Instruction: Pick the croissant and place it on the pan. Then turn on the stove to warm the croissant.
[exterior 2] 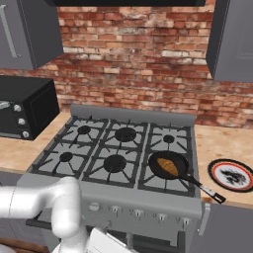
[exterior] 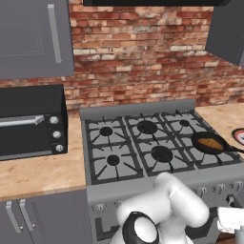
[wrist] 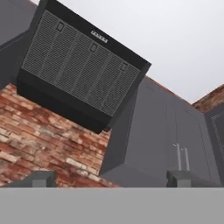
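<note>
At the bottom of the left base view, nearest the camera, the robot's white arm [exterior: 164, 209] folds low in front of the stove [exterior: 157, 143], its dark joint facing the lens. The hand view looks upward at a black range hood [wrist: 83, 61], grey wall cabinets [wrist: 175, 140] and red brick; the gripper [wrist: 111, 178] shows as two dark fingertips set wide apart at the lower edge, with nothing between them.

The croissant [exterior 2: 168, 167] already lies inside the pan [exterior 2: 169, 165], which sits on the stove's front right burner, lower right of centre in the right base view, its long handle pointing to the lower right. That placement suits warming: the pastry is over a burner. A red-rimmed plate [exterior 2: 231, 175] rests on the wooden counter just to the right. A black toaster oven [exterior: 31, 121] stands at the left.

Judging from this, the remaining step is turning a front knob [exterior 2: 160, 216].
</note>
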### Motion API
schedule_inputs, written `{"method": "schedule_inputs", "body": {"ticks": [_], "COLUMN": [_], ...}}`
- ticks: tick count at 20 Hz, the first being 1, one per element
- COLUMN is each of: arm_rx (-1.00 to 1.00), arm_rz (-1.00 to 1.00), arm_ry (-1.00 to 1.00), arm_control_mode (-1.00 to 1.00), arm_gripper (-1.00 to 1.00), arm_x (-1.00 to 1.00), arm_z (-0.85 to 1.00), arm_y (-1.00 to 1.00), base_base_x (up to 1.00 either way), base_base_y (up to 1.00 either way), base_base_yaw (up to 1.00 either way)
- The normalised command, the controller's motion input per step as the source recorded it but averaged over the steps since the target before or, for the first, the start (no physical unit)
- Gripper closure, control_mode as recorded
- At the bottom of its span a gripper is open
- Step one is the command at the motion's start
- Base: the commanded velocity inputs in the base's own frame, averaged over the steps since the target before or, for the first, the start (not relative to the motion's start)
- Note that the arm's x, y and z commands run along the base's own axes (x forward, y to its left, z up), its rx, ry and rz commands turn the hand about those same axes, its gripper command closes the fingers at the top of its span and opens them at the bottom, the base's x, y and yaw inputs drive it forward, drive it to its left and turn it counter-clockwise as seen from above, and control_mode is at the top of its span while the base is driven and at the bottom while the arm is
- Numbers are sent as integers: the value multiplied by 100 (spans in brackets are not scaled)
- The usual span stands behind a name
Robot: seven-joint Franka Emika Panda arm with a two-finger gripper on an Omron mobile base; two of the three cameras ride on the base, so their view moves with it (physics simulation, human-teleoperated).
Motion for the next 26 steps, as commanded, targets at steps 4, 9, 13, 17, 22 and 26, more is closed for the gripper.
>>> {"method": "schedule_inputs", "body": {"ticks": [4,9,13,17,22,26], "arm_rx": [0,-8,-12,0,-6,-5], "arm_rz": [0,0,0,0,0,1], "arm_ry": [0,0,0,1,1,0], "arm_control_mode": [-100,-100,-100,-100,-100,-100], "arm_gripper": [-100,-100,-100,-100,-100,-100], "arm_x": [6,55,24,-4,7,35], "arm_z": [-8,-83,-87,-15,-94,-94], "arm_y": [-4,-38,-41,-9,-66,-99], "base_base_x": [0,0,0,0,0,0], "base_base_y": [0,0,0,0,0,0], "base_base_yaw": [0,0,0,0,0,0]}}
